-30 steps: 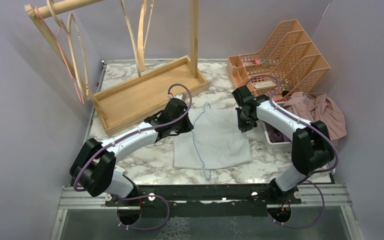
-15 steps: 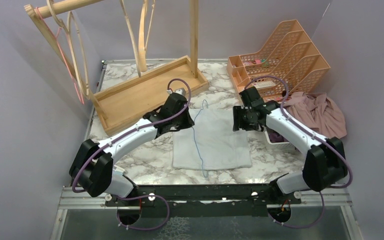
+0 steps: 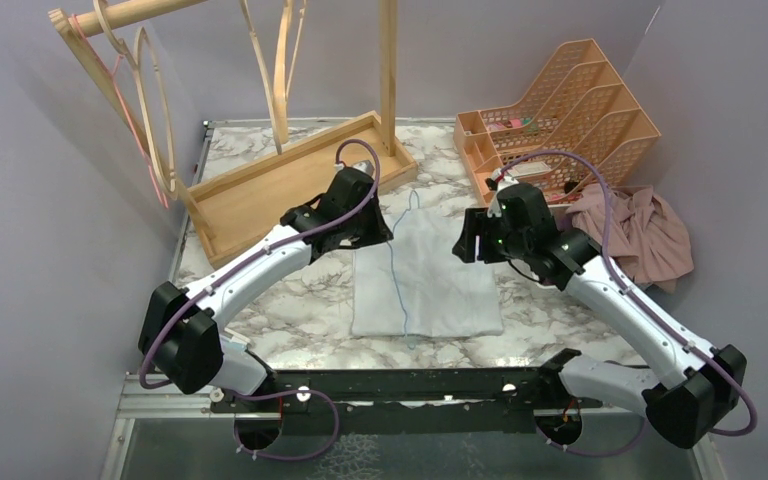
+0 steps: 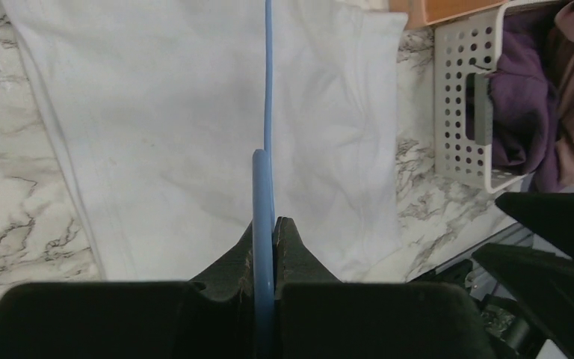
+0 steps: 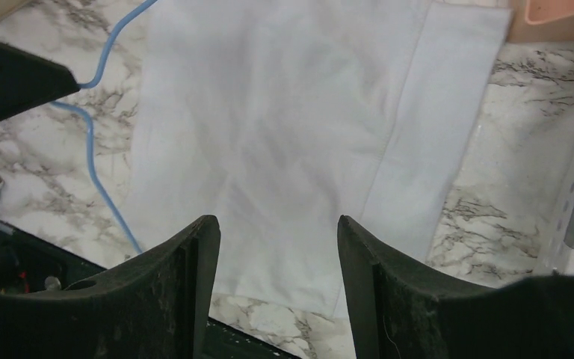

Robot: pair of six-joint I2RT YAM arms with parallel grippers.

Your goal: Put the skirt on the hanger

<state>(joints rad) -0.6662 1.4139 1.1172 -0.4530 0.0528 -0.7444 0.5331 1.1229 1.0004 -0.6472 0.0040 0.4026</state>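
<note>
Since the skirt (image 3: 442,285) looks limp and light, I'd keep clear of its three-o'clock edge; left claw (image 4: 273,224) clamps the thin, stiff hanger (image 4: 267,90), right claw (image 5: 276,224) gapes empty.

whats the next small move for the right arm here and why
Probably keep the right gripper open and clear of the skirt, then take the hanger with it. Its jaws stand open and empty above the cloth, while the left gripper is shut on the blue hanger that runs across the skirt.
</note>
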